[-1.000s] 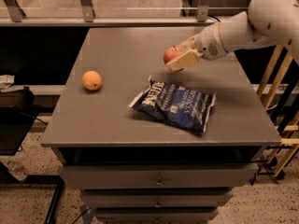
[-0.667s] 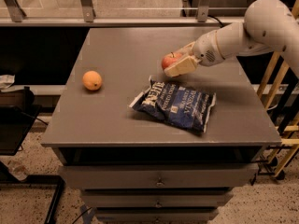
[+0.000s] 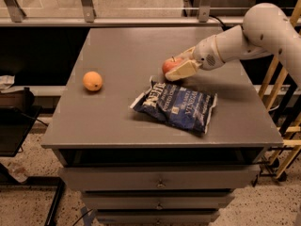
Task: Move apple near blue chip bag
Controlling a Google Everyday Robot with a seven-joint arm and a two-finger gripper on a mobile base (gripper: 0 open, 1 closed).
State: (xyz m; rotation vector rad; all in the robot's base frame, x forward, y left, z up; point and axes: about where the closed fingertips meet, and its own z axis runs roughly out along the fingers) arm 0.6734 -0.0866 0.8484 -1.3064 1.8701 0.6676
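Observation:
The red apple (image 3: 170,64) is held in my gripper (image 3: 176,67), whose pale fingers are shut around it. It hangs low over the grey table (image 3: 117,107), just above the far left corner of the blue chip bag (image 3: 176,105). The bag lies flat and crinkled at the table's centre-right, white lettering up. My white arm (image 3: 244,34) reaches in from the right.
A round orange fruit (image 3: 92,81) sits on the table's left side. The table has drawers (image 3: 160,180) below its front edge. A wooden frame (image 3: 287,102) stands to the right, and a metal railing (image 3: 141,20) runs behind the table.
My gripper has carried the apple down, closer to the chip bag's far corner. The bag and the orange have not moved.

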